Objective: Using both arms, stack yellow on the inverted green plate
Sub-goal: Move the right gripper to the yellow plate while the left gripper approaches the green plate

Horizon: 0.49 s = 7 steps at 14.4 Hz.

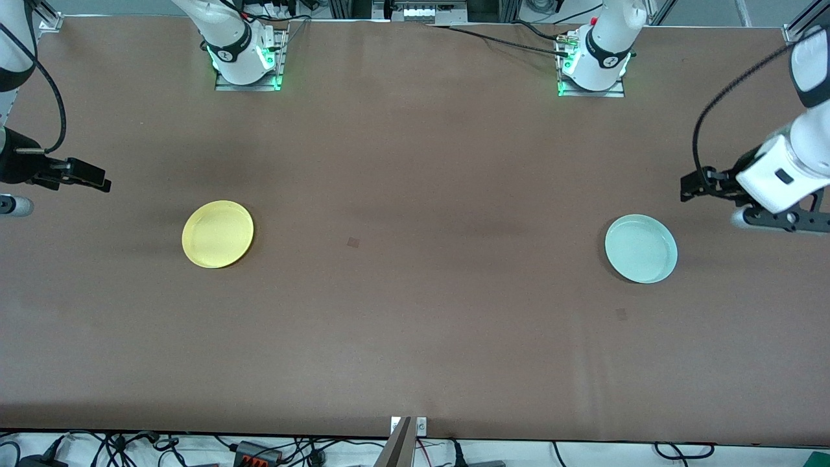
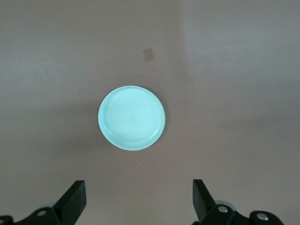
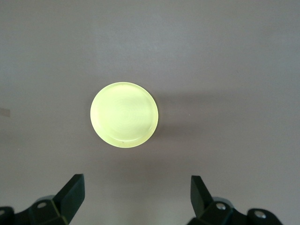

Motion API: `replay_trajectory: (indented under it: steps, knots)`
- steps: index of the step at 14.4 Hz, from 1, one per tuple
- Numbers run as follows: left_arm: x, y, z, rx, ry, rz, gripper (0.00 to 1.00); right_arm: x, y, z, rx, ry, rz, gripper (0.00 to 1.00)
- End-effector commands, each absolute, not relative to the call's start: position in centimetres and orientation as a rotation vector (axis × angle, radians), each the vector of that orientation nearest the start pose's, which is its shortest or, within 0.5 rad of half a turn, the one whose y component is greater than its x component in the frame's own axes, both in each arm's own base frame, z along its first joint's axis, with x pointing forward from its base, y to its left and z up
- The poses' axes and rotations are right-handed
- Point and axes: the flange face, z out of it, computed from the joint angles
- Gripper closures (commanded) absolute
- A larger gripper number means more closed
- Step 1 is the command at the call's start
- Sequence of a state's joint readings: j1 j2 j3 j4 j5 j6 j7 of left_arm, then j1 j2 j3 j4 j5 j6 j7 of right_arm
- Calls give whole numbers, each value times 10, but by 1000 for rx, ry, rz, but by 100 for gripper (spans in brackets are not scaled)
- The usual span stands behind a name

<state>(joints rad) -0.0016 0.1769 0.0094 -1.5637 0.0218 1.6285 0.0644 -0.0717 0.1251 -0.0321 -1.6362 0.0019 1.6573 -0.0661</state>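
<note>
Brown and bare, the desk [image 1: 415, 324] carries two plates set well apart. The yellow plate [image 1: 218, 234] lies left of centre in the front view, toward the right arm's end of the desk, rim up and resting flat. The green plate [image 1: 641, 249], pale mint, lies at the right of that view, toward the left arm's end, also rim up with its hollow showing, so it is not inverted.

At the right edge of the front view, the left tool [image 1: 688, 187] hangs in the air over bare desk just beside the green plate, a little above it in the frame. Its fingers stand wide apart and hold nothing; in the left wrist view the green plate [image 2: 131, 117] sits in the middle of the frame, with the two black fingertips [image 2: 75, 200] spread at the lower edge.

At the left edge of the front view, the right tool [image 1: 97, 180] hangs over bare desk near the yellow plate, likewise spread wide and empty. The right wrist view shows the yellow plate [image 3: 124, 115] centred above its parted fingertips [image 3: 74, 194].
</note>
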Motion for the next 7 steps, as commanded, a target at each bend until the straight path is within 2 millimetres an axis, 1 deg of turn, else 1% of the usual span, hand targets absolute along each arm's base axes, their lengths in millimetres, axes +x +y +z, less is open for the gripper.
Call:
replay_trajectory:
  steps: [1, 2, 3, 4, 6, 7]
  knots:
    - [619, 45, 508, -3119, 45, 249, 0, 594, -66, 517, -3120, 40, 190, 0]
    - [624, 58, 491, -3122, 60, 279, 0, 597, -67, 507, -3118, 45, 214, 0]
    - [629, 68, 472, -3127, 77, 296, 0, 602, -68, 493, -3113, 48, 242, 0]
    - [635, 74, 455, -3131, 121, 284, 0, 606, -69, 481, -3108, 50, 263, 0]
    - [641, 90, 423, -3146, 188, 301, 0, 611, -80, 459, -3103, 74, 303, 0]
    - [642, 101, 402, -3182, 214, 316, 0, 614, -88, 446, -3101, 90, 317, 0]
